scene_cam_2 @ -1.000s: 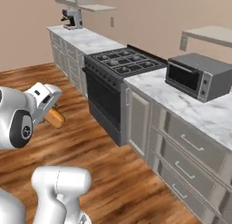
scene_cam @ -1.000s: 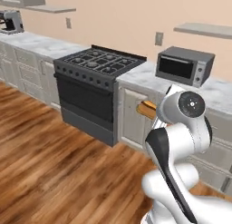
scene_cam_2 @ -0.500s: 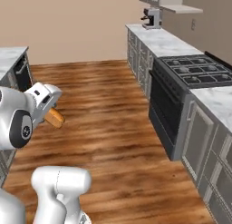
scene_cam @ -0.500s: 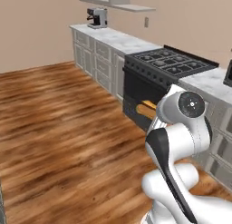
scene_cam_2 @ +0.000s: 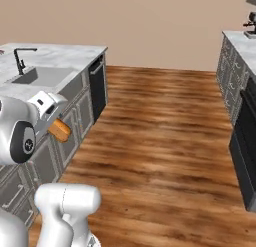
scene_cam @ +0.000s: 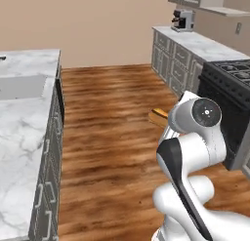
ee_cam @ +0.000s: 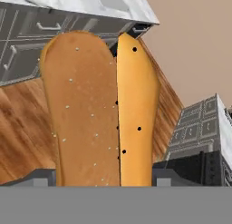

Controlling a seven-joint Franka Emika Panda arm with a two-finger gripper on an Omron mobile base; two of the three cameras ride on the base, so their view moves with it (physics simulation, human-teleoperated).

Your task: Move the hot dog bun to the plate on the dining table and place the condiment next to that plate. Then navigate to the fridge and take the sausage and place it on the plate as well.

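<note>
— What lies on the left?

— The large island surface with a white-grey veined marble top (scene_cam: 19, 137), smooth and glossy, on grey panelled cabinets. A rectangular built-in sink basin (scene_cam_2: 42, 76) is sunk into the top, with a thin black faucet (scene_cam_2: 21, 60) bent over its far end. I cannot see anything inside the basin.

— And the middle?

— A warm brown wooden plank floor (scene_cam: 112, 132) with streaky grain runs back to a plain beige wall. Above it hangs the small elongated tan-brown hot dog bun (ee_cam: 99, 109). In the hand view it has two rounded halves split by a dark slit, the left half darker and matte with pale specks, the right half more golden with a few dark dots.

— Who holds it?

— The claw (scene_cam_2: 56, 122) of the white arm. Its jaws stand fairly wide and clamp the bun at its lower end, one dark fingertip (ee_cam: 41, 177) on each side. In the left base view only the bun's end pokes out past the arm's round white joint; in the right base view it shows just beside the island's cabinet fronts, below the level of the marble top.

— And to the right?

— A second marble surface along the wall (scene_cam: 200, 42) on grey drawers, carrying a small boxy coffee machine (scene_cam: 183, 20). Nearer stands a black range with dark cast grates (scene_cam: 229, 89).
</note>
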